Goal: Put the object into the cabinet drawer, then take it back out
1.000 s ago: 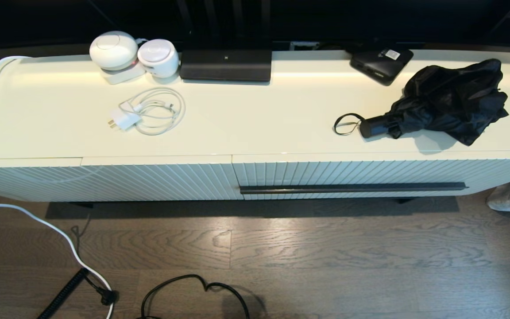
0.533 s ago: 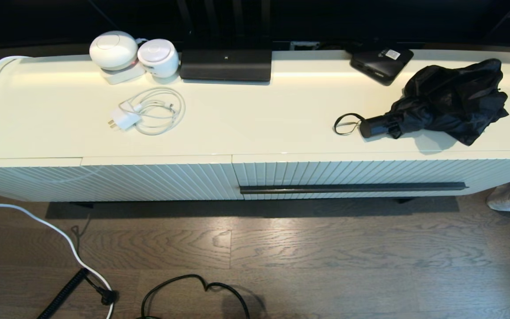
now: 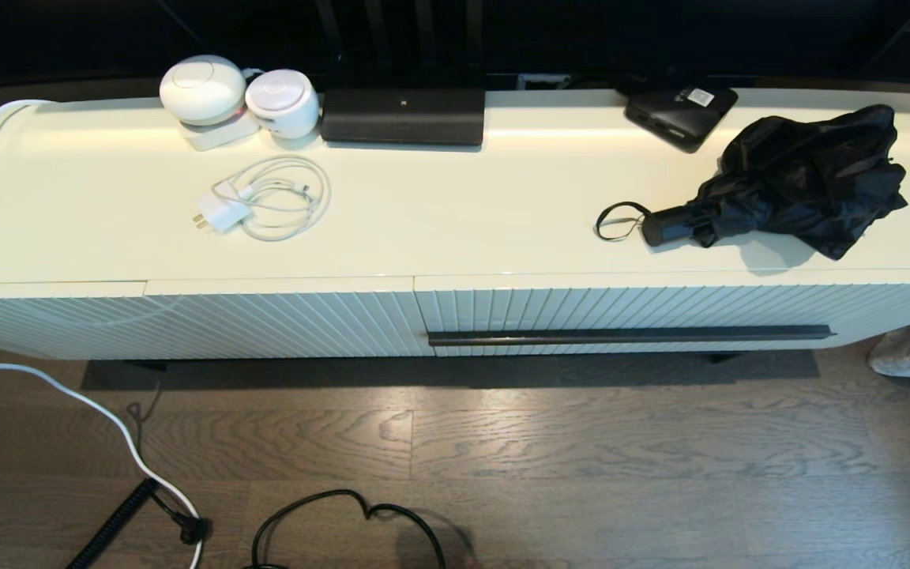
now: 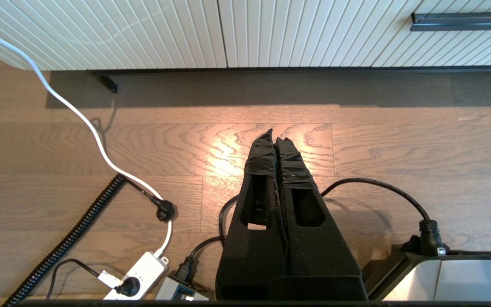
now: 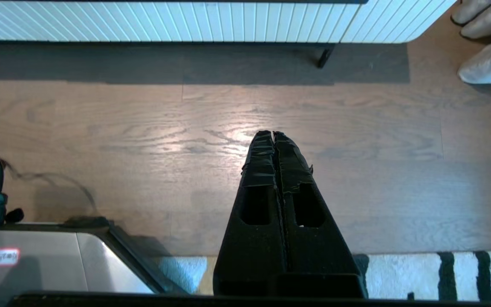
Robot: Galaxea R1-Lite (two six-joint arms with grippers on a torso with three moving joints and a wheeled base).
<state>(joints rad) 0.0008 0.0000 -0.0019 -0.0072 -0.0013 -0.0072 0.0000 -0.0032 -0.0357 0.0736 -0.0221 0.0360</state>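
Evidently both arms hang parked low over the wooden floor, umbrella out on the cabinet top, drawer closed

Going left to right: the left gripper (image 4: 274,140) has its fingers pressed together above the floor (image 4: 399,140), near a white power strip (image 4: 141,275); on the cabinet top (image 3: 463,213) sit two white round devices (image 3: 238,99), a coiled white charger cable (image 3: 269,197), a wide black device (image 3: 402,116), a black box (image 3: 680,111) and the black umbrella (image 3: 795,182), its handle pointing left; below it the drawer (image 3: 660,308) with its dark bar handle (image 3: 629,336) is closed; the right gripper (image 5: 273,143) also has its fingers together, empty
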